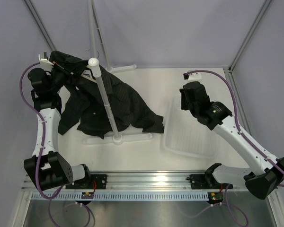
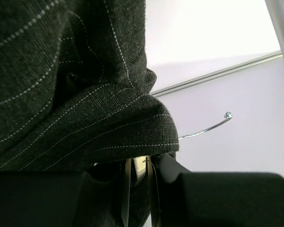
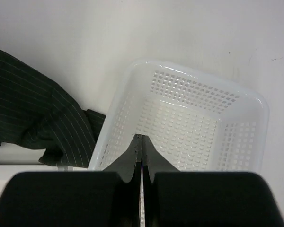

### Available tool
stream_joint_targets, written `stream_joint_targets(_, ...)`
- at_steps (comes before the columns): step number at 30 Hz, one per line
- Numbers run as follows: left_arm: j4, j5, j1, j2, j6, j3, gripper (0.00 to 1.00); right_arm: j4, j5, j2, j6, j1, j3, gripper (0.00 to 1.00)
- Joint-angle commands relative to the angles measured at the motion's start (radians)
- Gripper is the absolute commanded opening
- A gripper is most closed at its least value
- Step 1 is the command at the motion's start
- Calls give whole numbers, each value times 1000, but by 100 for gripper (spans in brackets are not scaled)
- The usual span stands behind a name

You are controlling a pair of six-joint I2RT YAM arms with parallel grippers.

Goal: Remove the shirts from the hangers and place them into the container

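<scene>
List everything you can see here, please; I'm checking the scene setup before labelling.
shirt: one, black with thin pinstripes, lifted at far left, trailing past the rack pole onto the table.
hanger: one, cream with a silver hook, inside the shirt's top.
rack pole: one, grey with a white knob, standing left of centre.
basket: one, whitish slotted plastic, empty, on the right.
table: one, white, under everything.
cables: two, purple, one along each arm.
left gripper: one, black, closed narrowly at the shirt's top, with a cream piece between its fingers, seemingly the hanger.
right gripper: one, black, shut, holding nothing, above the basket.
</scene>
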Motion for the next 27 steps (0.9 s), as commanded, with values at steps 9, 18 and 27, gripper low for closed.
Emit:
stream_joint_targets(9, 138, 4, -15, -74, -25, -17, 0, 157, -553, 130, -83, -9, 172, 99)
stream_joint_targets(18, 194, 33, -47, -73, -56, -70, 0, 168, -908, 399, -173, 22, 522, 99)
stream_joint_targets(27, 248, 62, -64, -77, -89, -115, 0, 68, -975, 630, -279, 80, 798, 86)
